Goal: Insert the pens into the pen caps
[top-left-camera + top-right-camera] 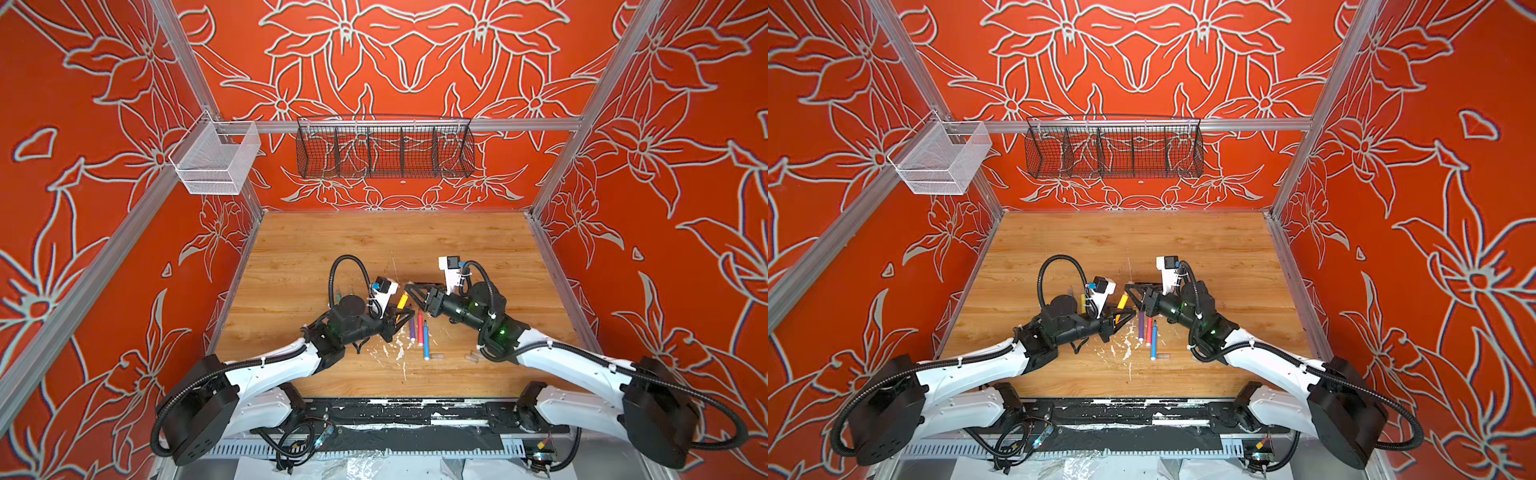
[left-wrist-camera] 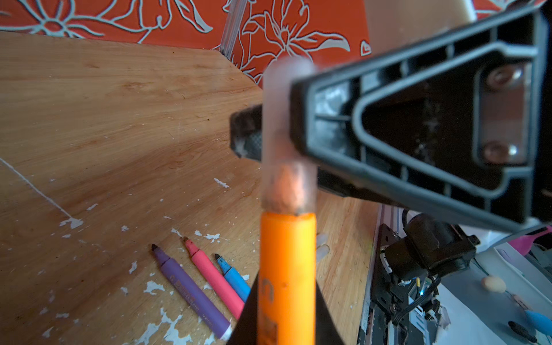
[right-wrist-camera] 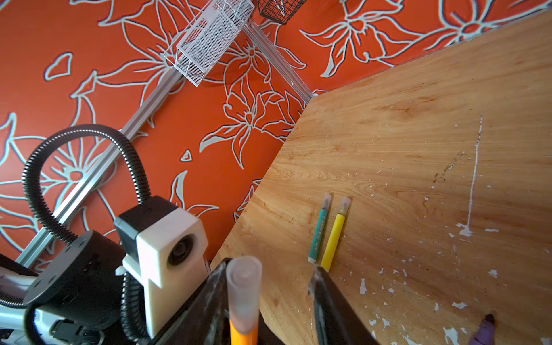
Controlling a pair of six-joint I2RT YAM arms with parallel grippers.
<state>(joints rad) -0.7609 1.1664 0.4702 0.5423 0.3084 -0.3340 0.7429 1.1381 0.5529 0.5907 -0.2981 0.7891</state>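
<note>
Caps come first, nearest your edge: loose pen caps (image 1: 437, 356) lie flat at about 5 o'clock from the right claw (image 3: 268, 270), well apart from the left one. Just beyond them the blue pen (image 1: 426, 345), pink-red pen (image 1: 420, 327) and purple pen (image 1: 412, 328) lie side by side. Their long axes run 6 to 12, bare tips toward 12, directly at 6 o'clock below both claws. Above them your left claw (image 1: 400, 316) is clamped on the orange pen (image 2: 287, 268), whose tip sits inside a clear cap (image 2: 288, 134). The right claw's jaws stand apart around that cap, one finger close beside it. Farther off, at 10 o'clock, the green pen (image 3: 319, 236) and yellow pen (image 3: 333, 240) lie capped. I judge your right arm the nearer one for the next cap.
</note>
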